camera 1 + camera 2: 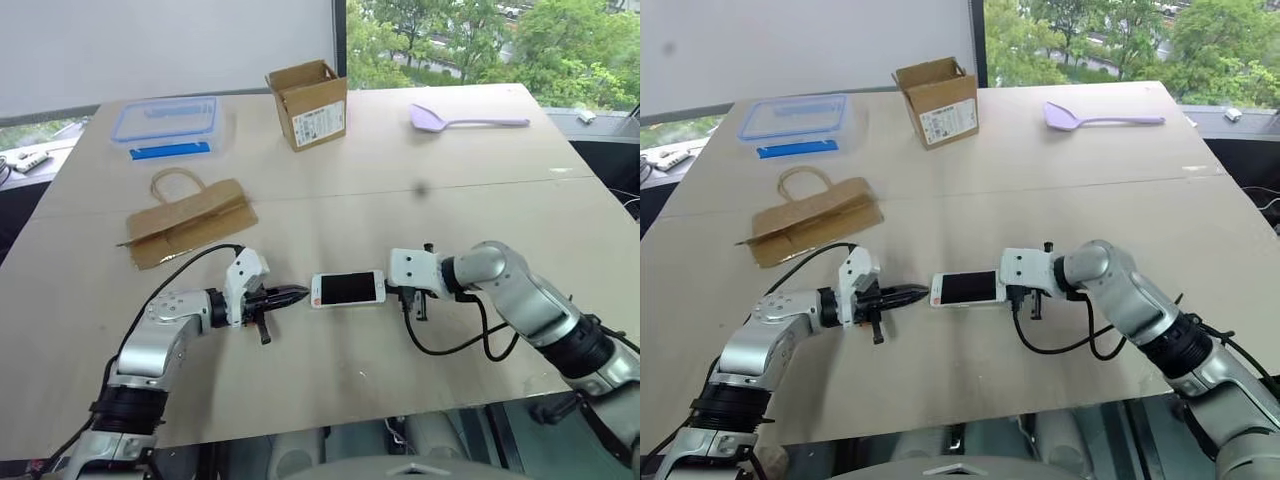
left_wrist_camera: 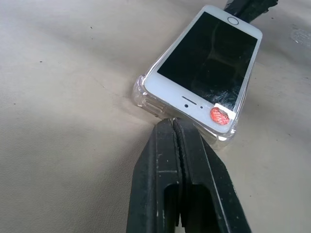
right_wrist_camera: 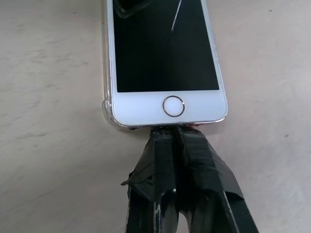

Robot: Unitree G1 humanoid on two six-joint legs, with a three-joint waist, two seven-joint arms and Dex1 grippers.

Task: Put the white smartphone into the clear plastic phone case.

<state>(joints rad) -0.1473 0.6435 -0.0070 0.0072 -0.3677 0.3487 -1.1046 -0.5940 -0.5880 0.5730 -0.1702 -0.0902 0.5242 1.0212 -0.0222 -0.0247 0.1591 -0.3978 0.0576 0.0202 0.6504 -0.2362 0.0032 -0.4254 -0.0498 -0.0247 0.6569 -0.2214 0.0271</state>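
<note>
Phone: I have the white smartphone (image 2: 206, 60) lying screen up near the front middle of the desk (image 1: 330, 190), between my two arms. It looks rigid and slick, with a glass face, so I would treat it as fragile and likely to skate if pushed off-centre.

Case: the clear plastic phone case (image 2: 142, 92) sits under and around the phone; its rounded corner and thin lip show along the speaker end. I judge it thin and springy, so the lip may pop back off a corner. I cannot tell whether every corner is seated.

Where to press: I would work only the short ends and corners, never the screen, and push squarely into the edge.

Left jaws: the left gripper (image 2: 174, 127) is fully closed with nothing held; its tip is at the speaker end, right by the case lip.

Right jaws: the right gripper (image 3: 171, 133) is also closed and empty, its taped tip meeting the edge below the home button.

Risk: squeezing from both ends could bow the case or tip the phone up.

Surroundings: a flattened paper bag (image 1: 190, 218), a lidded clear food box (image 1: 165, 120), a small cardboard box (image 1: 308, 103) and a lilac spatula (image 1: 465, 120) all lie well apart.
</note>
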